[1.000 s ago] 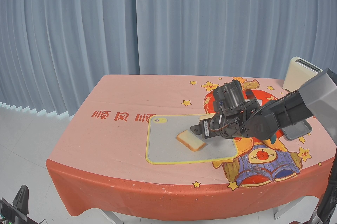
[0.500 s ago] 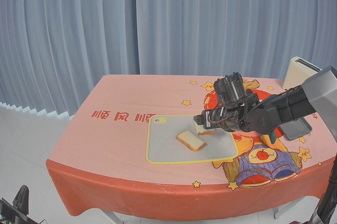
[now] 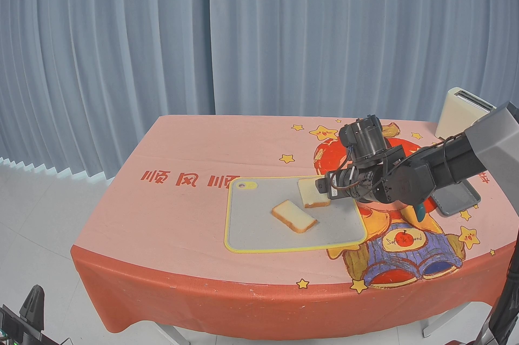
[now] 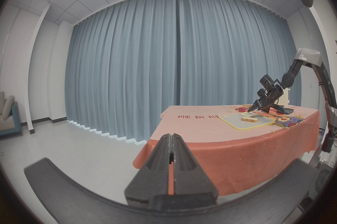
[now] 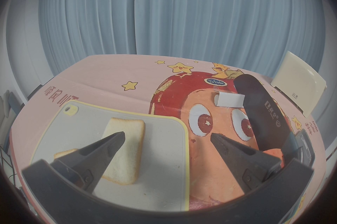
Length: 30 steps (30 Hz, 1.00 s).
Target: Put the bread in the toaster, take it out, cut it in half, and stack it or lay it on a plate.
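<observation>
Two bread halves lie on the grey, yellow-rimmed cutting board (image 3: 259, 232). One half (image 3: 294, 216) is at the board's middle, the other half (image 3: 313, 192) near its far right edge. My right gripper (image 3: 324, 184) hovers just right of that second half, open and holding nothing. From the right wrist, the near half (image 5: 124, 149) lies beside one of the spread fingers (image 5: 101, 154) of the right gripper (image 5: 166, 137), and the other half (image 5: 65, 153) peeks out behind it. The cream toaster (image 3: 462, 113) stands at the table's far right. My left gripper (image 4: 169, 165) is shut, off the table's left side.
A grey tray (image 3: 459, 200) sits right of the board, below the toaster. A dark knife blade (image 5: 261, 107) lies on the tablecloth by the tray. The far left of the table (image 3: 178, 200) carries only the printed cloth.
The right gripper was already open at the second bread half near the board's far right edge, and the half lies flat. The gripper has drawn back to the right.
</observation>
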Tool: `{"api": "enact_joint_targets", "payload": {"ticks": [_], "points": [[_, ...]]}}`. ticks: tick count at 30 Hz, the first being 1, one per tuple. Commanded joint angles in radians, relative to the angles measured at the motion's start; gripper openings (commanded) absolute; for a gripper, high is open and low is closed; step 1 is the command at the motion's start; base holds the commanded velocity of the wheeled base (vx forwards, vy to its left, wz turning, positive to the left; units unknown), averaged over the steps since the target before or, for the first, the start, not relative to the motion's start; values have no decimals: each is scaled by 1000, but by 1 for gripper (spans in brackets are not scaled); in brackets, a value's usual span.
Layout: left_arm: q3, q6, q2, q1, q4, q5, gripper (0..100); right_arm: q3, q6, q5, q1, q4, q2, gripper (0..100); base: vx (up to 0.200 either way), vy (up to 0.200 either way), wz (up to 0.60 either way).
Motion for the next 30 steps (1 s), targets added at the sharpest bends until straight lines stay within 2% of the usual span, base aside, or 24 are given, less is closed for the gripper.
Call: {"api": "enact_joint_targets", "payload": {"ticks": [1,17,18,30], "points": [[18,0,0,0,-2,1,0,5,1,0,-5,-5,4,100,0,0,0],[18,0,0,0,0,1,0,44,1,0,-7,-11,10,100,0,0,0],[18,0,0,0,0,1,0,44,0,0,-5,-10,10,0,0,0,0],[18,0,0,0,0,1,0,47,9,-2,-1,-13,38,0,0,0,0]]}}
